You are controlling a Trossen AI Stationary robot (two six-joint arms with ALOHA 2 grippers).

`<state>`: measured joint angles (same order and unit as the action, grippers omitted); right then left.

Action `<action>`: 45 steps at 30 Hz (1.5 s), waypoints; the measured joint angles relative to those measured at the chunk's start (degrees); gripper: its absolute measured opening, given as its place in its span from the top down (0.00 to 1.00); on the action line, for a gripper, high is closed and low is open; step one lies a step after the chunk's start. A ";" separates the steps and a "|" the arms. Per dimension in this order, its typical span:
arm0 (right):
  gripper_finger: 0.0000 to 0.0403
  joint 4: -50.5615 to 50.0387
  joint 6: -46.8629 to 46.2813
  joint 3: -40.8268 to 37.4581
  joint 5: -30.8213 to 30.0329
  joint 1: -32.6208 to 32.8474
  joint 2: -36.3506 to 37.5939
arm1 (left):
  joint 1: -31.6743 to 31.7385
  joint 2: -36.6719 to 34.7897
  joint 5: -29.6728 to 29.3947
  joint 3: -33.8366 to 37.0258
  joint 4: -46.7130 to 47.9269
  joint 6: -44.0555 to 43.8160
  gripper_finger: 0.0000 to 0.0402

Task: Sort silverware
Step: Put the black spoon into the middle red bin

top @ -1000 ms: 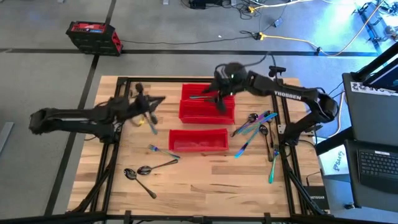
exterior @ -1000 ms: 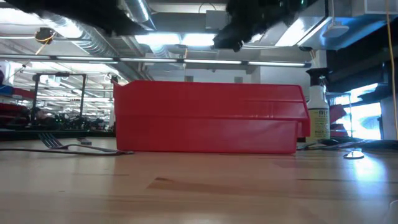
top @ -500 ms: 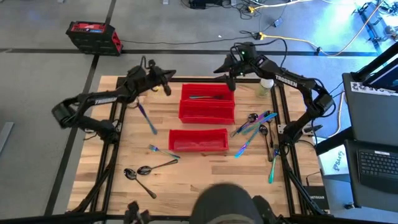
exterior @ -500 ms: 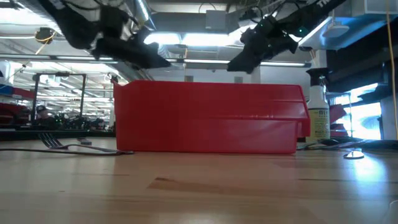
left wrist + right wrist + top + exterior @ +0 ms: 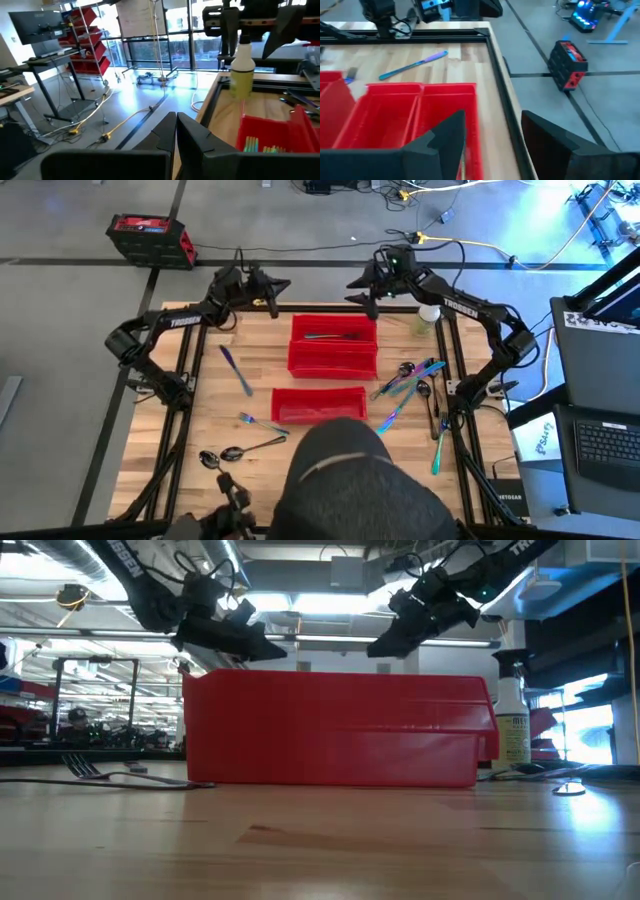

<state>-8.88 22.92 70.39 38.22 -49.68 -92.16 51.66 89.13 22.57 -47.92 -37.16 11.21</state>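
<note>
I see my left hand (image 5: 268,286) closed and empty, right hand (image 5: 362,288) open, both above the surface's far edge; the knife (image 5: 236,370) lies lengthwise, tip nearest me.

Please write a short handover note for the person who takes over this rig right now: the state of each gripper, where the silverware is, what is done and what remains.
Left gripper: shut, empty, raised over the table's far edge.
Right gripper: open, empty, raised beyond the far red bins.
A person's head hides the table's near edge in the high view.
Done: one utensil lies in a far bin.
Left: one knife on the left; a fork and two spoons near left; a cluster of silverware right of the bins. Near red bin looks empty.
</note>
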 joint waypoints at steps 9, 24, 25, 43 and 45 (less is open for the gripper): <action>0.56 2.56 0.09 0.00 -7.24 -0.54 -0.24 | 1.80 3.29 4.37 -2.55 0.05 0.10 1.00; 0.56 2.62 1.88 -0.01 -10.52 -0.62 -0.79 | 1.77 5.63 5.55 -3.87 -0.13 0.81 1.00; 0.56 2.62 1.88 -0.02 -10.56 -0.62 -0.79 | 1.77 5.63 5.78 -3.87 -0.01 0.92 1.00; 0.56 1.85 1.86 0.00 -4.84 -0.62 -0.79 | 1.11 3.93 8.50 -3.82 -4.43 -4.85 1.00; 0.56 -0.22 2.32 0.00 -3.97 -0.62 -0.79 | 0.18 2.93 10.04 -3.87 -4.18 -5.69 1.00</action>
<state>-9.10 25.24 70.39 34.25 -50.30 -92.95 51.84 92.07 32.61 -51.79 -41.34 5.51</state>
